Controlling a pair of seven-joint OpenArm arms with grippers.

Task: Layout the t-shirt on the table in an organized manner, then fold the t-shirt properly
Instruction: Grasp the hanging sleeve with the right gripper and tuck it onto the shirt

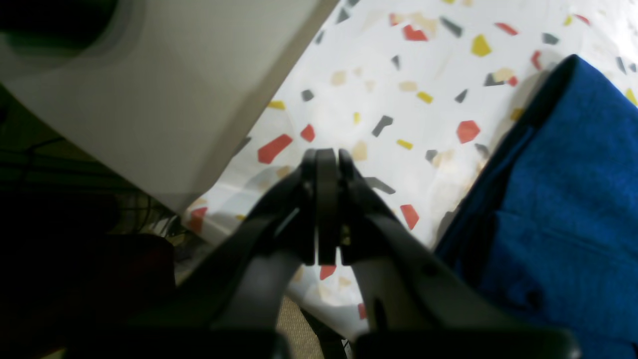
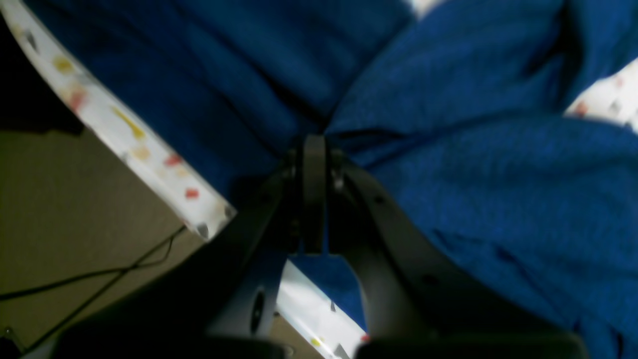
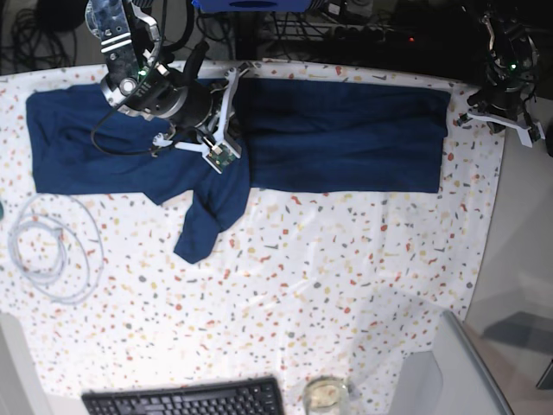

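The navy t-shirt (image 3: 346, 138) lies as a long band along the far side of the speckled table (image 3: 346, 277), with one sleeve (image 3: 203, 226) hanging out toward the middle. My right gripper (image 2: 314, 144) is at the shirt's middle. It is shut on the t-shirt (image 2: 498, 174), and creases run in to its tips. My left gripper (image 1: 326, 152) is shut and empty above bare table (image 1: 379, 89) near the corner, just right of the shirt's end (image 1: 573, 189). In the base view it sits at the far right (image 3: 499, 111).
A coil of white cable (image 3: 52, 246) lies at the left edge. A black keyboard (image 3: 186, 399) and a glass (image 3: 324, 393) sit at the near edge, beside a grey object (image 3: 432, 372). Plain grey surface (image 3: 527, 216) borders the table on the right.
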